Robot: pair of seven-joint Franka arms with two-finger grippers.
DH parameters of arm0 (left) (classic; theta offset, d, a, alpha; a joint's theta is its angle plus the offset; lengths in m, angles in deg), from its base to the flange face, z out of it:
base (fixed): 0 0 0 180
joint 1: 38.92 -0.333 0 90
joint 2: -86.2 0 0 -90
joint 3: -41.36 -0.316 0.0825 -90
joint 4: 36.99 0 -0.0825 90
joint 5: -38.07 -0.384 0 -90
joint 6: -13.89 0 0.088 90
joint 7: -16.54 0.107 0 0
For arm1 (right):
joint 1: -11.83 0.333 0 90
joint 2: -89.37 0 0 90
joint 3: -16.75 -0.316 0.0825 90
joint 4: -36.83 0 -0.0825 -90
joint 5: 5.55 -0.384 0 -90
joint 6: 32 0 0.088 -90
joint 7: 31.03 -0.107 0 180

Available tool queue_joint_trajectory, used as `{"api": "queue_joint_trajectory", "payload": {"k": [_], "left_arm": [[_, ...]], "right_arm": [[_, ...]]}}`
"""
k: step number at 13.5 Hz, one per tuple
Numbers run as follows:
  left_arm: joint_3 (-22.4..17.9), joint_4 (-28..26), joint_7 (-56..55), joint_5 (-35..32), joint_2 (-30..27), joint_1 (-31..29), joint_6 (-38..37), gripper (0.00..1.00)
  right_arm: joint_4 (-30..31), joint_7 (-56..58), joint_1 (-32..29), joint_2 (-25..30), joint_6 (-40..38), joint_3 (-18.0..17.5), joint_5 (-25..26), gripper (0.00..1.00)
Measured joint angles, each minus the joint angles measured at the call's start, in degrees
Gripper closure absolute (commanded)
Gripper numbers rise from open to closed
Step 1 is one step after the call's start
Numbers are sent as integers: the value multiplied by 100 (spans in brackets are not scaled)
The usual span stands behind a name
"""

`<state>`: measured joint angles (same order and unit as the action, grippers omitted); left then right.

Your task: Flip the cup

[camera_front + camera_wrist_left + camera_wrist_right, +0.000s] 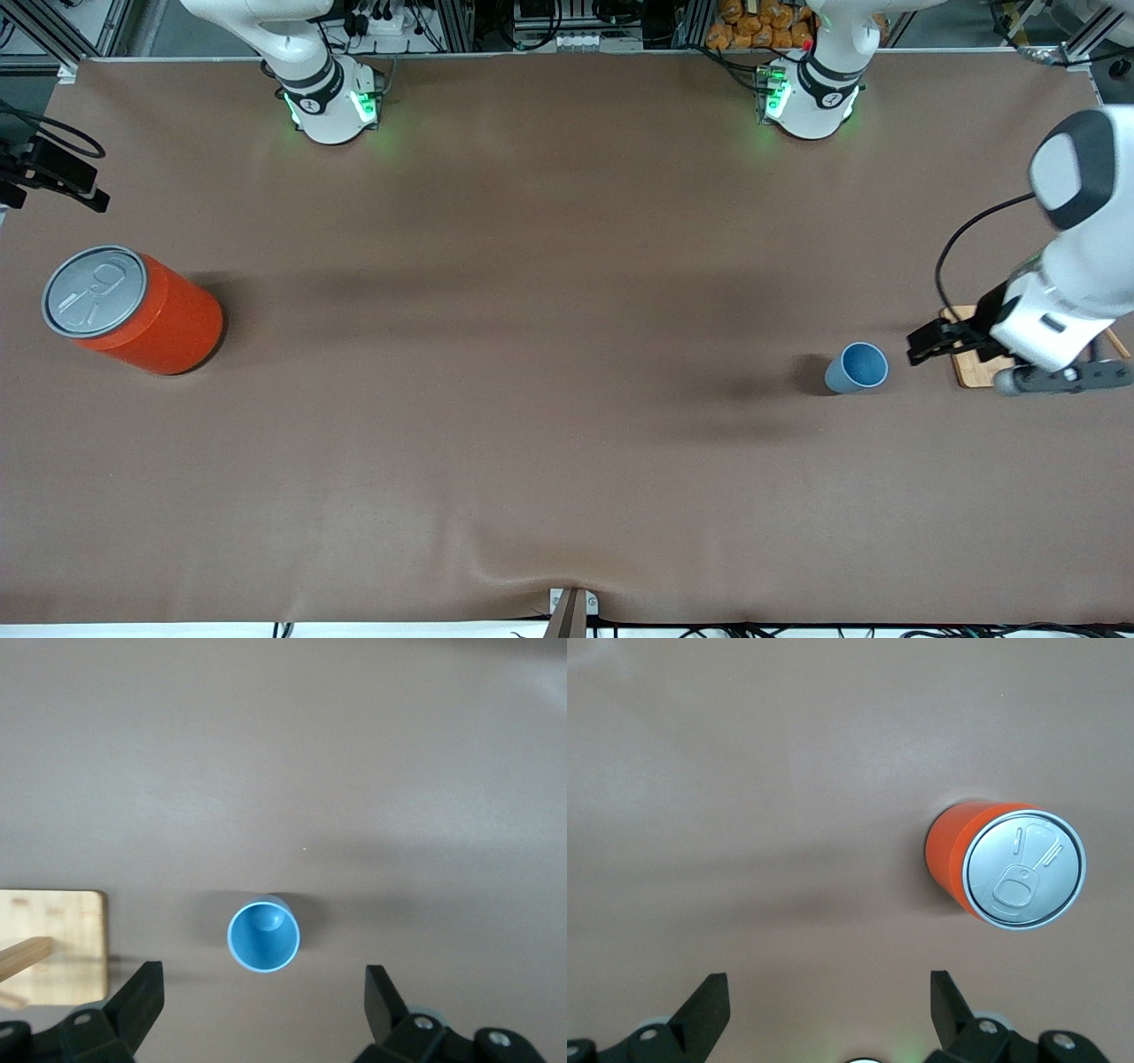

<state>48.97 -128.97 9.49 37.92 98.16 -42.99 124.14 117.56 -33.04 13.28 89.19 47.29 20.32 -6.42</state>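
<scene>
The cup (858,368) stands mouth-up on the surface (567,425) toward the left arm's end, just beside a wooden board (970,365), free of any grip. The left gripper (921,346) hovers beside it, fingers (142,997) spread; a careless sweep could topple the light cup. The right gripper (824,1014) waits, fingers spread, over the surface near the can (133,310).

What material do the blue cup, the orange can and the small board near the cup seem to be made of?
Cup: probably matte plastic; even light-blue colour inside and out, no shine.
Can: looks like metal; grey lid with a pull tab, orange-red wall with a soft sheen, perhaps painted or wrapped.
Board: seems to be pale wood or bamboo; faint grain and a tan colour.
</scene>
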Motion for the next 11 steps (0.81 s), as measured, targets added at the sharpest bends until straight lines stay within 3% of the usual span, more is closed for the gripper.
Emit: {"api": "queue_joint_trajectory", "payload": {"k": [7,11], "left_arm": [[36,68,-4,0,-1063,-56,-1168,0],[73,59,-4,0,-1282,-53,-1420,0]], "right_arm": [[0,0,1,-1,0,-4,0,0],[0,0,1,-1,0,-5,0,0]]}}
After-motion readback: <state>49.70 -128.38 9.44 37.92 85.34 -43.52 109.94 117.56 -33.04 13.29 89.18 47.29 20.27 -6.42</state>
